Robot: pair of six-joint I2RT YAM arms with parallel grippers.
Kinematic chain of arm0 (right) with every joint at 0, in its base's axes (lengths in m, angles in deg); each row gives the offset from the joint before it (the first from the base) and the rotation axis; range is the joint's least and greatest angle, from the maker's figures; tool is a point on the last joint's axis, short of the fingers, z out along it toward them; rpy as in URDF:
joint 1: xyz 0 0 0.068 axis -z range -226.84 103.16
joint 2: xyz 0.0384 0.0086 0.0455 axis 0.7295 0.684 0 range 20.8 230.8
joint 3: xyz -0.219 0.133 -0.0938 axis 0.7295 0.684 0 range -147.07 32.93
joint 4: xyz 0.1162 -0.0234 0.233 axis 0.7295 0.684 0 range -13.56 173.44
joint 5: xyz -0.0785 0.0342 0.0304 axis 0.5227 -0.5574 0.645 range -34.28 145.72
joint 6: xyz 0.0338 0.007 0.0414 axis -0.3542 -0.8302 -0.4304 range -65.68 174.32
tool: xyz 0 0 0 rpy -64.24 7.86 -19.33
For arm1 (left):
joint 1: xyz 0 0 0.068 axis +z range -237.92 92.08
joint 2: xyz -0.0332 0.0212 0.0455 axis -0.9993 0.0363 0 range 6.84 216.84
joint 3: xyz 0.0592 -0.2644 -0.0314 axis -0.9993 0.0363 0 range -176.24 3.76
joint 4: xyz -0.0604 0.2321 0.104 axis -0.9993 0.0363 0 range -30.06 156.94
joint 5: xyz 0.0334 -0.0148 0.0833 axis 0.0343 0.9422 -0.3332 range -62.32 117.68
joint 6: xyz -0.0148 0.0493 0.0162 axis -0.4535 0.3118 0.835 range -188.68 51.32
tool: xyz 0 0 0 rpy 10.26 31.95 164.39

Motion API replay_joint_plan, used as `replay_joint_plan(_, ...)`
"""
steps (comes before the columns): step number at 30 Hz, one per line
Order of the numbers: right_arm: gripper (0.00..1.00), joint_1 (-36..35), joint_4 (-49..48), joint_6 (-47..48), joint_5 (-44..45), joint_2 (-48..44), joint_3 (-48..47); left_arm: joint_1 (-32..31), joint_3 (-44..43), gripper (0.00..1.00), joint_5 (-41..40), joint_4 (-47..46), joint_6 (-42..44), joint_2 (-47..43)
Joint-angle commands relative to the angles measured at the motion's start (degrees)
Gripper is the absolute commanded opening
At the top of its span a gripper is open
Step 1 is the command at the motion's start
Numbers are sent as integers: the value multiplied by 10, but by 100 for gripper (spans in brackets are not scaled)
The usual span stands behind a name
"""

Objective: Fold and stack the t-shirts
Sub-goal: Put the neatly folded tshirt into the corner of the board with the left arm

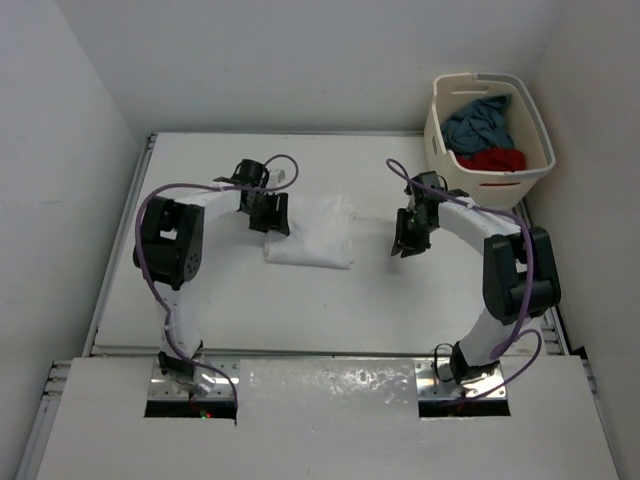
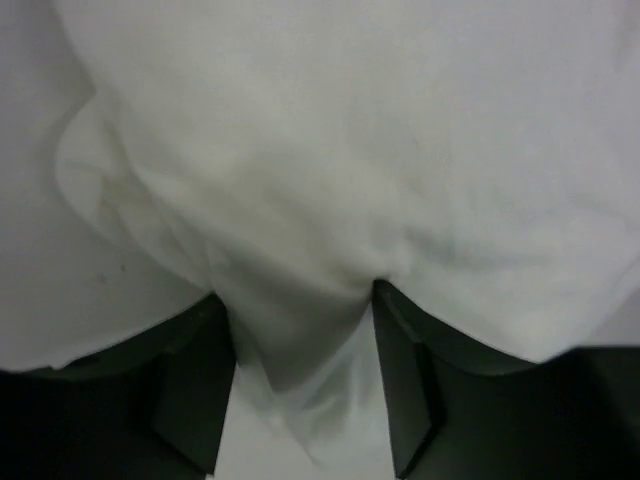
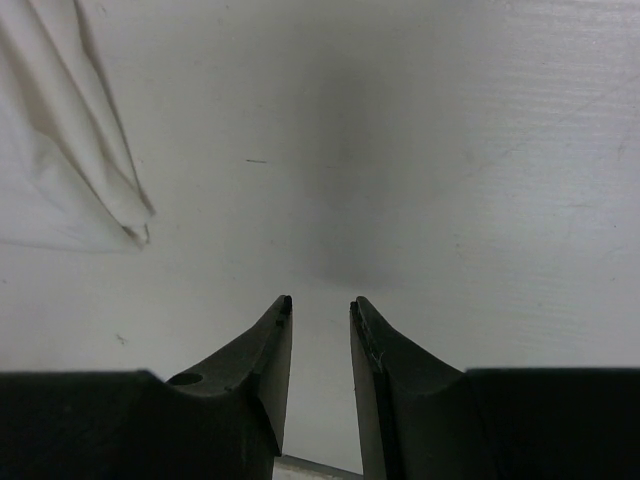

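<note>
The basket (image 1: 440, 118) in the table's (image 1: 200, 310) far-right corner holds the blue-grey t-shirt (image 1: 478, 120) and the red t-shirt (image 1: 497, 158). The white t-shirt (image 1: 315, 235) lies folded mid-table. The left gripper (image 1: 268, 215) straddles its left hem — gripping or not, I can't tell. The right gripper (image 1: 405, 245) is slightly parted and empty. Next I'd move the white one aside, then fetch the red.

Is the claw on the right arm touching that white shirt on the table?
Apart. The right wrist view shows the right gripper over the table, with the white shirt lying off to the upper left across a clear gap.
</note>
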Motion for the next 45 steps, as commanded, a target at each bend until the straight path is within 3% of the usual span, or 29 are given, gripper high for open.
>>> replay_joint_plan(1, 29, 0, -20, 2, 15, -20, 6, -7, 10, 49, 12, -27, -26, 44)
replay_joint_plan(2, 29, 1, -20, 2, 16, -21, 7, -5, 4, 34, 13, -24, -27, 49)
replay_joint_plan(4, 28, 1, -23, -1, 17, -25, 10, -3, -10, 21, 32, -13, -27, 61)
replay_joint_plan(5, 28, 1, -24, -2, 18, -28, 11, -1, -11, 6, 36, -12, -30, 62)
replay_joint_plan(6, 28, 1, -24, -1, 20, -30, 11, 2, -13, 0, 37, -10, -32, 62)
replay_joint_plan(10, 27, 6, -19, 3, 25, -35, 7, 46, -46, 0, 25, -1, -32, 55)
replay_joint_plan(14, 27, 7, -8, 15, 33, -32, -14, 137, -111, 0, 24, 20, -4, 68)
replay_joint_plan(19, 27, 8, 10, 34, 41, -13, -44, 229, -256, 0, -8, 67, 84, 132)
replay_joint_plan(23, 27, 8, 24, 50, 48, 6, -79, 267, -408, 0, -40, 126, 165, 236)
replay_joint_plan(26, 26, 8, 48, 58, 47, 27, -109, 287, -509, 0, -101, 105, 225, 289)
replay_joint_plan(34, 26, 7, 81, 72, 44, 58, -167, 310, -540, 0, -166, -4, 346, 323)
replay_joint_plan(41, 26, 7, 88, 78, 41, 66, -191, 322, -560, 2, -207, -81, 278, 330)
replay_joint_plan(44, 26, 6, 89, 77, 36, 71, -200, 320, -555, 16, -221, -96, 262, 333)
replay_joint_plan(45, 26, 7, 90, 78, 31, 72, -203, 318, -554, 29, -226, -98, 265, 335)
